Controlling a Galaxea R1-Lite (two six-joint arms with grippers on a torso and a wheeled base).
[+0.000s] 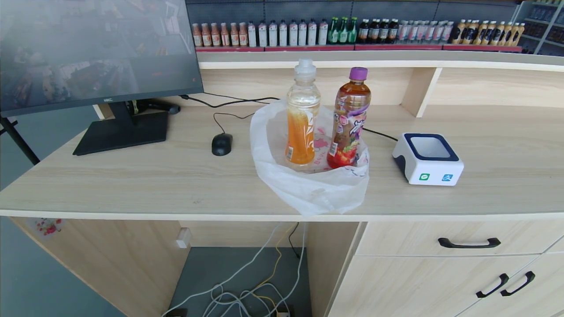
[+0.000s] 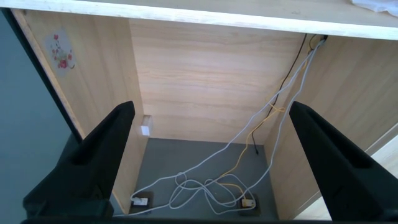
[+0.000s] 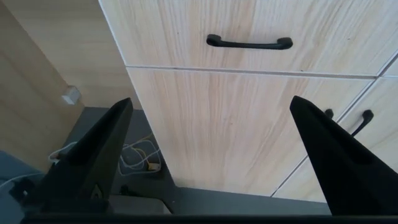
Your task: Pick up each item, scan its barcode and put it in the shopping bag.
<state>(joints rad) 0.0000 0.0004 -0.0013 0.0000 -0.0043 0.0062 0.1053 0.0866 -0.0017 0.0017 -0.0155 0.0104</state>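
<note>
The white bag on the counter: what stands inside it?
Two upright bottles: an orange drink bottle and a purple-capped bottle. The floor of the bag beneath them is covered.

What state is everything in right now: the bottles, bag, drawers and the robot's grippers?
Shopping bag: open, slumped on the counter.
Orange bottle: upright, capped, standing in the bag.
Purple-capped bottle: upright, capped, in the bag beside it.
Drawers: shut.
Left gripper: open, empty.
Right gripper: open, empty.

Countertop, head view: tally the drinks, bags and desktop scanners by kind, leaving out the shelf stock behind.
Shopping bag: 1
Bottles: 2, orange-drink bottle and purple-capped bottle, both upright in the bag
Scanner: 1
Total: 4
</note>
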